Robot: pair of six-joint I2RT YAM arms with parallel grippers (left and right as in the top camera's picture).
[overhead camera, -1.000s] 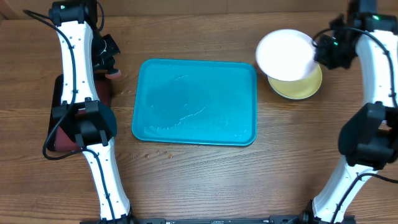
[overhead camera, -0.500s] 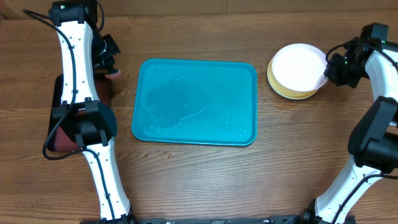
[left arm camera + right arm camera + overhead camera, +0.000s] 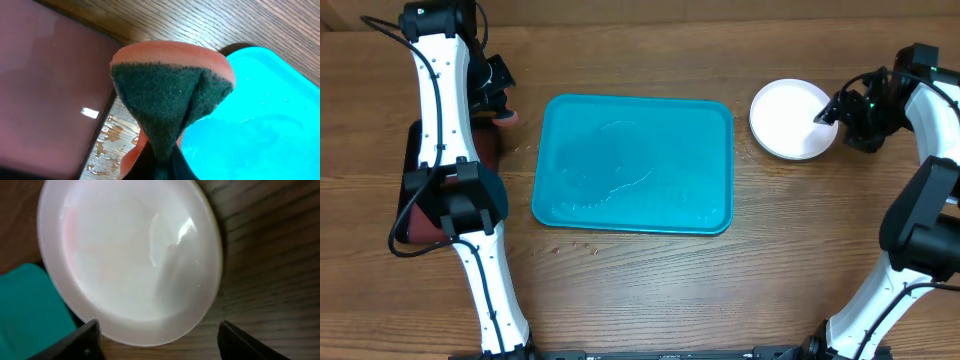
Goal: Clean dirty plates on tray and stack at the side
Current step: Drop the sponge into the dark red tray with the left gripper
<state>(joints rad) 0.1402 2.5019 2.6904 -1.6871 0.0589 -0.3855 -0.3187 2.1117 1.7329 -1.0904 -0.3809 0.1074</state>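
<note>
Far left: dark red tray [image 3: 412,200] with a black rim, flat on the worktop [image 3: 640,290], largely covered from above by the left arm [image 3: 445,120]. Left tool [image 3: 159,162] is clenched on a sponge [image 3: 172,95] (orange body, dark green scrub face, folded by the pinch). It hangs over the gap between the dark red tray and the turquoise tray [image 3: 633,165]. There is a wet patch [image 3: 111,134] on the wood in that gap.

Turquoise tray sits mid-worktop, long side running left-right, with water streaks on its floor. Its whole surface is in plain sight from overhead. A few crumbs [image 3: 575,247] lie just off its near edge.

Right of the tray and apart from it: white plate [image 3: 790,120], right way up. A yellow plate, seen there a moment ago, most likely lies under it. The wrist view shows a faint pink tinge on one side of its bowl.

Right tool [image 3: 827,115] is released, at the plate's right rim. Its fingers [image 3: 87,340] are spread wide with the rim between them; can't tell if they touch it. Right arm [image 3: 920,200] comes in along the right edge, off the plate.
</note>
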